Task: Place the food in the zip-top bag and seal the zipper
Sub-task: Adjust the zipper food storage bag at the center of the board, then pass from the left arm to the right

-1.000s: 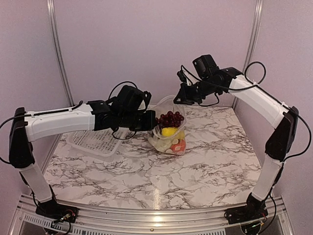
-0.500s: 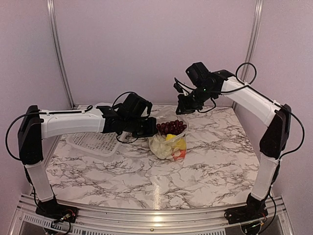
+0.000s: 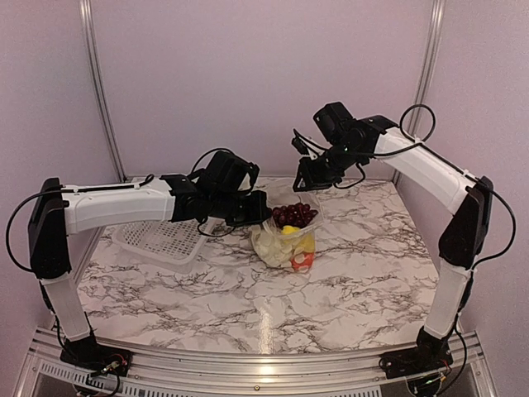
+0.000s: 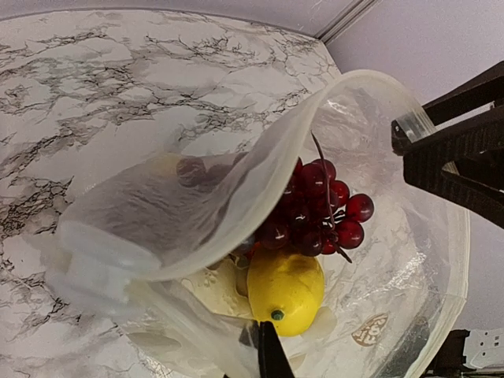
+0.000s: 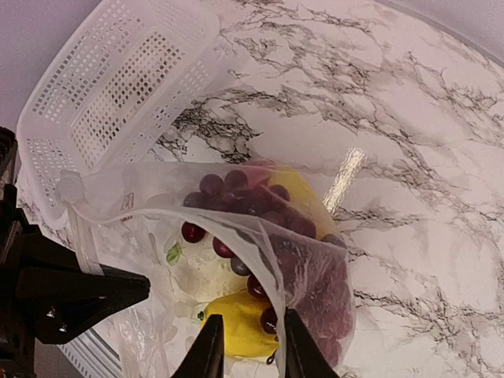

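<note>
Since a second ago, your right arm has come down and the zip-top bag (image 3: 285, 240) has come down with it. Its mouth was stretched high then. Now the bag slumps on the table (image 3: 273, 306), and the jaws on that arm have parted a little.

Working away from you, the bag sits past the middle of the marble table, mouth up and gaping. At its bottom lies a red-orange piece (image 3: 303, 261), with only whitish bag film beside it on the left. A yellow piece (image 4: 285, 291) rests above it, and the dark grape bunch (image 3: 293, 217) is on top, just under the rim.

Your left gripper (image 3: 258, 213) is at the bag's left edge, clenched on the film. In the left wrist view one dark fingertip pinches the rim right under the camera. In the right wrist view the pale zipper (image 5: 81, 236) runs down into that grip.

Behind the left arm, the white perforated basket (image 3: 161, 240) lies on the table, just left of the bag.

Farthest back, your right gripper (image 3: 304, 180) hangs over the bag's far rim. Its own camera shows the two fingertips standing a little apart, with the yellow piece and the grape bunch visible below the gap. In the left wrist view a corner of the rim lies against those fingertips, and you cannot tell whether the film is still caught there or only touching.
</note>
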Action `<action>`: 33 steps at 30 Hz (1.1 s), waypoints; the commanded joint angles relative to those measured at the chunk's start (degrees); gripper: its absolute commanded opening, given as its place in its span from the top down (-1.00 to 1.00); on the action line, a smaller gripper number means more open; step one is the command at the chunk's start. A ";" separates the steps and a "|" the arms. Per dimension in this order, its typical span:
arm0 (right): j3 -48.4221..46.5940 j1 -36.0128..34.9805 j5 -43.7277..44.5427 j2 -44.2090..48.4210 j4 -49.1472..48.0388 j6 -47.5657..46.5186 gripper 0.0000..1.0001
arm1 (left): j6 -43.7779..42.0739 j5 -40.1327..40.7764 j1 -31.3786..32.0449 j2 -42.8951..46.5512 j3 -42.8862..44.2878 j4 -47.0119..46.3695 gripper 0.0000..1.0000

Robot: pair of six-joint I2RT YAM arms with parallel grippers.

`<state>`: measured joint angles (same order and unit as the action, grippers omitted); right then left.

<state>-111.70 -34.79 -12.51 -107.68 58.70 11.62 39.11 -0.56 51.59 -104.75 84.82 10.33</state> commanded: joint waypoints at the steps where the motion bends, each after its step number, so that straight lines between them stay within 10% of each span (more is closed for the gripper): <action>1: -5.35 -0.93 -2.05 2.02 0.97 -0.08 0.47 | -1.05 -1.05 0.20 1.09 2.51 -1.27 1.00; 19: 8.51 -10.93 -3.44 12.90 -1.29 -11.00 0.41 | -1.79 -9.10 -2.83 1.13 3.44 -2.44 1.00; 33: 10.84 -12.31 0.98 12.57 -2.25 -20.54 -0.01 | -2.59 -14.63 -5.01 1.30 3.34 -2.25 0.99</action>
<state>-98.83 -46.74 -13.65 -94.28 57.43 -5.43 37.47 -13.41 47.18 -104.75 86.70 10.09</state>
